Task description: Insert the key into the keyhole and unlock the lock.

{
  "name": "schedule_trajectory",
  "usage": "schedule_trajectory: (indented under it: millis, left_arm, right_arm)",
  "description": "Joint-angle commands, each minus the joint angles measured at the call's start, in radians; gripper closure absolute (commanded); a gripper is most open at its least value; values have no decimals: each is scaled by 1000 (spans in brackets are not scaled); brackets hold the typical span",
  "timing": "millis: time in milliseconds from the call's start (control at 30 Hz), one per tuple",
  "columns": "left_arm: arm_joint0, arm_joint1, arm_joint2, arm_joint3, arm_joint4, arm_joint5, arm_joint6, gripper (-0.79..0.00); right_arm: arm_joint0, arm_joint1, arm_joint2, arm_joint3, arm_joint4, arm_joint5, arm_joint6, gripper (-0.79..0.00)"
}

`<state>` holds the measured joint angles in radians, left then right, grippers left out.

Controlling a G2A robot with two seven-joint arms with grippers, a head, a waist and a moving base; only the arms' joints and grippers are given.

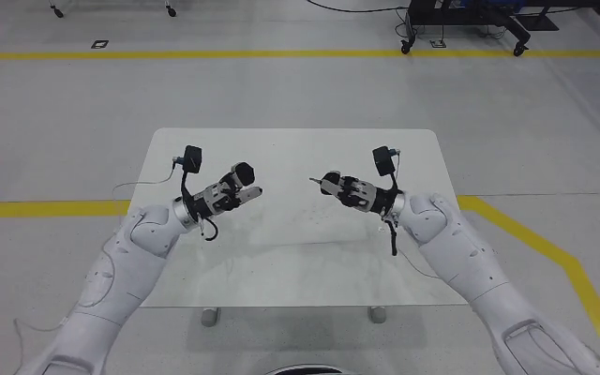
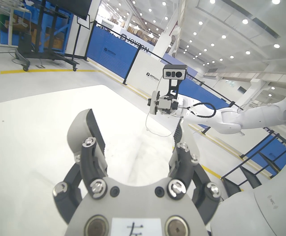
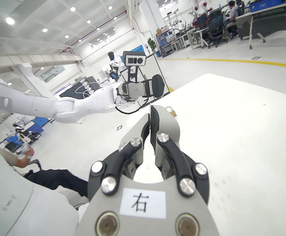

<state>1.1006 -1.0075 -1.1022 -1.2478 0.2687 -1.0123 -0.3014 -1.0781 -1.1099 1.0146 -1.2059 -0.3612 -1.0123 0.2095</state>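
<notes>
early stage, judging by the layout. right of centre in the top view: right gripper (image 1: 327,181), fingers pinched shut on the thin key (image 1: 315,179). left of centre: left gripper (image 1: 250,185), fingers spread, empty. lock (image 3: 171,111) lying on the surface (image 3: 223,116), apart from the key. left to do: aligning, inserting, turning.

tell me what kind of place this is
Probably a robotics lab in an industrial hall: yellow lines on the floor, blue panels as partitions, rows of desks, and another robot standing in the background.
</notes>
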Motion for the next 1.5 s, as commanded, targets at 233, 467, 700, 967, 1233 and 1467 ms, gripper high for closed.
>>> schedule_trajectory:
  millis: [233,467,700,967,1233,1467]
  left_arm:
    - [153,52,-195,-227,274,198,-31,-785]
    - [330,68,-319,-361,427,472,18,-785]
    - [359,60,-306,-368,510,691,-35,-785]
    - [254,36,-204,-287,550,856,-160,-551]
    - [206,20,-144,-245,560,918,-264,-400]
    - [179,9,-106,-227,590,963,-311,-139]
  right_arm:
    - [-6,2,9,-5,-10,0,-10,0]
    - [-6,2,9,-5,-10,0,-10,0]
    - [-6,2,9,-5,-10,0,-10,0]
    - [-6,2,9,-5,-10,0,-10,0]
    - [-6,2,9,-5,-10,0,-10,0]
    - [-6,2,9,-5,-10,0,-10,0]
